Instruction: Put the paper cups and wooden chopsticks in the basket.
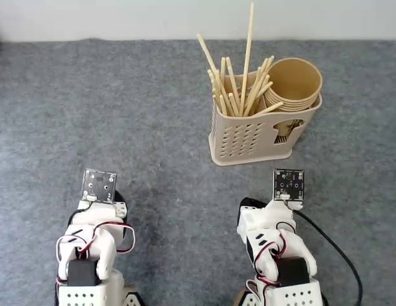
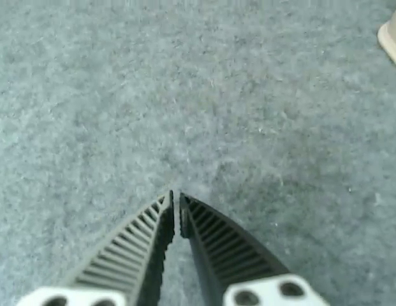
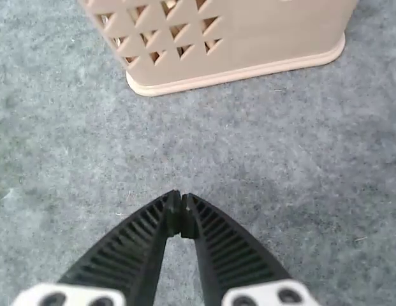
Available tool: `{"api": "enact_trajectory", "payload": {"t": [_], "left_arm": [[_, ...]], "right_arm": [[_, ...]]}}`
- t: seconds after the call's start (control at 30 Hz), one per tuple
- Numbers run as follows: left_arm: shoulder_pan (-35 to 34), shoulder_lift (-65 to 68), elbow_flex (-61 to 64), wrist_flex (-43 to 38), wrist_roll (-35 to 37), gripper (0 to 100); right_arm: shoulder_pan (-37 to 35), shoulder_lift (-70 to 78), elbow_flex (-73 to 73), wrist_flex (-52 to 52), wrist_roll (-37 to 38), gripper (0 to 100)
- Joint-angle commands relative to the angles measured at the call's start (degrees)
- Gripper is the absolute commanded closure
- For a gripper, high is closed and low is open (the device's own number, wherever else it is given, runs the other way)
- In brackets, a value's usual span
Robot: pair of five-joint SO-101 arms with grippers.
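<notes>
A beige perforated basket (image 1: pixel 249 137) stands on the grey carpet at the upper right of the high view. Several wooden chopsticks (image 1: pixel 239 83) stick up out of its left part, and a stack of brown paper cups (image 1: pixel 293 83) sits in its right part. The basket's base (image 3: pixel 249 44) lies a short way ahead of my right gripper (image 3: pixel 181 213), which is shut with nothing in it. My left gripper (image 2: pixel 175 213) is shut and empty over bare carpet, with a corner of the basket (image 2: pixel 392 38) at the view's edge. Both arms (image 1: pixel 95 242) (image 1: pixel 274 242) sit near the front edge.
Grey carpet (image 1: pixel 89 108) covers the whole table. A black cable (image 1: pixel 338 252) runs from the right arm toward the front right corner. A pale wall (image 1: pixel 121 19) borders the far edge.
</notes>
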Motion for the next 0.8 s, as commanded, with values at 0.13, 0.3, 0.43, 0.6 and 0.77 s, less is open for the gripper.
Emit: {"api": "enact_trajectory", "payload": {"t": [0.13, 0.3, 0.43, 0.6, 0.77], "left_arm": [[-1.2, -0.9, -0.5, 6.1, -0.5, 98], [-1.2, -0.9, -0.5, 10.2, -0.5, 98], [-1.2, -0.9, -0.5, 11.3, -0.5, 98], [-1.2, -0.9, -0.5, 11.3, -0.5, 98], [-1.2, -0.9, -0.5, 11.3, -0.5, 98]], "right_arm": [[0.6, -0.2, 0.9, 0.5, 0.5, 99.0], [0.6, -0.1, 0.9, 5.9, 0.5, 99.0], [0.7, -0.6, 0.9, 9.9, 0.5, 99.0], [0.7, -0.6, 0.9, 12.4, 0.5, 99.0], [0.6, -0.6, 0.9, 13.6, 0.5, 99.0]]}}
